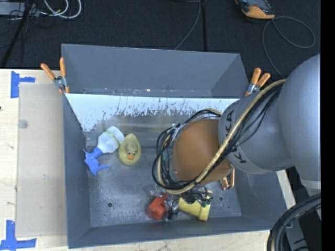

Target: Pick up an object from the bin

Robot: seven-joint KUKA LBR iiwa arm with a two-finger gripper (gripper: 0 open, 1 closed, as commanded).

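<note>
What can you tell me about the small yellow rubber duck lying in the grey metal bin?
The small yellow rubber duck looks like glossy plastic, with a rounded body, a head and an orange beak. It sits upright on the floor of the grey metal bin, left of centre, beside a pale white-green plastic thing that seems to touch it.

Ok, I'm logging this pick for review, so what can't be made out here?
In the camera view:
The red thing at the front of the bin: partly under the gripper, kind unclear.
The yellow thing beside it: top covered by the arm's cables.
Bin floor beneath the orange wrist cover: hidden.
Whether the gripper touches either thing: cannot tell.
</note>
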